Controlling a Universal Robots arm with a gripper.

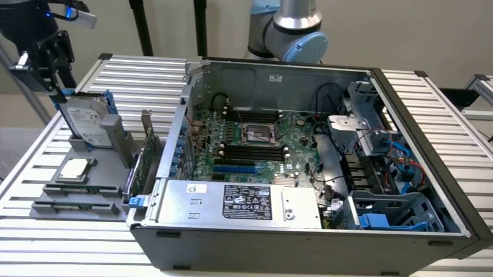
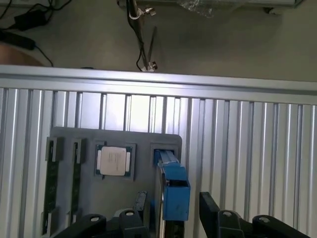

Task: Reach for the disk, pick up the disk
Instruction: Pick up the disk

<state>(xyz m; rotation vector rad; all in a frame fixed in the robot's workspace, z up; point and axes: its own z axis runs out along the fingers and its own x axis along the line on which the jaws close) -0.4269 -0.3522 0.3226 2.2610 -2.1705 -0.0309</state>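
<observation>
Ribbed aluminium counter [image 1: 69,242], front strip bare. Open PC case [image 1: 308,245] sits mid-counter, and its side wall is just beside the grey tray [image 1: 108,173] on the exterior view's left. Tight on that side; bare slats on the tray's other side and out to the counter's far edge. Power supply [image 1: 239,202] at the case front has a black label, print too small to read. In the tray, nearest first: two memory sticks [image 1: 77,205] standing on edge, then a CPU chip [image 1: 75,168] in its pocket, markings unreadable. Behind them the disk [image 1: 83,118] stands on edge in a slot, with blue rails and a white label, text illegible. Pincer [image 2: 172,198] is over the disk's top end, jaws spread wide either side of it. One finger [image 2: 140,201] is just beside the blue rail, contact unclear; the other is apart from it. Nothing gripped. Robot arm [image 1: 289,29] is behind the case.
</observation>
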